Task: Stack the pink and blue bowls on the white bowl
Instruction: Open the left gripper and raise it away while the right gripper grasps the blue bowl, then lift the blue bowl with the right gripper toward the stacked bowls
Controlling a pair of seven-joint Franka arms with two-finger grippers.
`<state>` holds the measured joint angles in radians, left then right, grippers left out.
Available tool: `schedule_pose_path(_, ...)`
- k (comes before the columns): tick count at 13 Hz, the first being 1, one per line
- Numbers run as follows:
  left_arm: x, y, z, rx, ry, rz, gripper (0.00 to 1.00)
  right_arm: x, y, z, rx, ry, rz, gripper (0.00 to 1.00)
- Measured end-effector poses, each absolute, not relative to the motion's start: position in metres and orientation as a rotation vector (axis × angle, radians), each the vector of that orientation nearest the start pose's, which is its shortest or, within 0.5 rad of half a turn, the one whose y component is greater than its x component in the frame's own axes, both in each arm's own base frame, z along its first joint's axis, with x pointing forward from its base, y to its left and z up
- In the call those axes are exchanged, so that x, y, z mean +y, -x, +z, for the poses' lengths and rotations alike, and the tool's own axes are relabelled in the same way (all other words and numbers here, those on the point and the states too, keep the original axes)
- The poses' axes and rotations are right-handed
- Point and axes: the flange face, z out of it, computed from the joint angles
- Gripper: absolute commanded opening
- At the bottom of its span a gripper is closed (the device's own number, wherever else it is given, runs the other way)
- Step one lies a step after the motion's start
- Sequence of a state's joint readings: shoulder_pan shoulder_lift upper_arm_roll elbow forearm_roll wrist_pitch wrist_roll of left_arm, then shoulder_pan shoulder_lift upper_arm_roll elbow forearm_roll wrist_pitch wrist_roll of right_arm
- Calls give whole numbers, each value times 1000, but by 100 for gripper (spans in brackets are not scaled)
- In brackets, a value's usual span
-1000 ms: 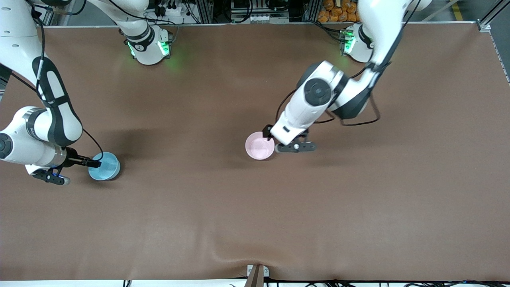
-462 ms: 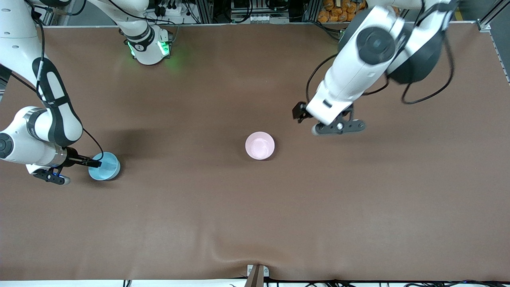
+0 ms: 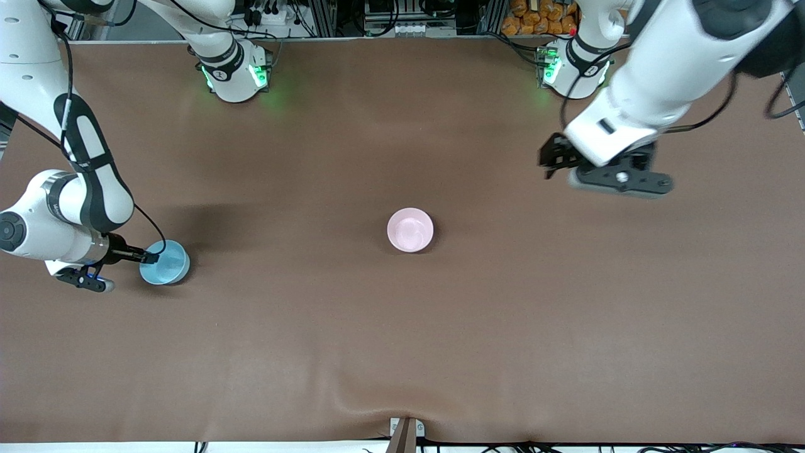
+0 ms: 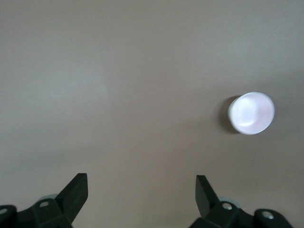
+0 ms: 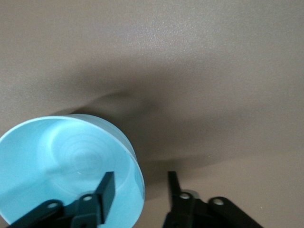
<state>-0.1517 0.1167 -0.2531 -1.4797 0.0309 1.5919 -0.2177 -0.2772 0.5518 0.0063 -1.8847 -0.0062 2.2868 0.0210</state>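
The pale pink bowl (image 3: 410,230) stands upright at the middle of the table and also shows in the left wrist view (image 4: 251,113). My left gripper (image 3: 548,165) is open and empty, up in the air over bare cloth toward the left arm's end (image 4: 141,190). The light blue bowl (image 3: 165,262) stands at the right arm's end. My right gripper (image 3: 153,257) is open and straddles its rim: one finger is inside the blue bowl (image 5: 57,156), the other outside, with the gripper (image 5: 141,183) not closed on the wall. No white bowl shows on its own.
The brown cloth (image 3: 566,314) covers the whole table, with a small wrinkle and a metal bracket (image 3: 405,431) at the edge nearest the front camera. The two arm bases (image 3: 236,72) stand along the farthest edge.
My left gripper has let go of the pink bowl's rim, risen and swung away toward the left arm's end. The pink bowl stays put. The right gripper has hardly moved.
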Motion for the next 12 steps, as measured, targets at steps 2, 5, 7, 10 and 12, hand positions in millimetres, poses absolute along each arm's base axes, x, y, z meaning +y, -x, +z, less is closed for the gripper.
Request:
schedule_pose_path(2,-182,-549,618,285,3112,11,100,-166,-596,201,447,3083,232,0)
schedule_pose_path(5,-124,-551,613,203,3121,54,100,-163,-599,207,427,3082,218,0)
schedule_pose_path(7,-107,-547,605,169,3150,65,100,-164,-600,208,392,3086,212,0)
schedule_pose_path(10,-110,-529,601,170,3144,43,100,-166,-610,231,360,3088,214,0)
schedule_pose_path(12,-109,-525,602,167,3142,30,100,-159,-626,273,341,3067,251,0)
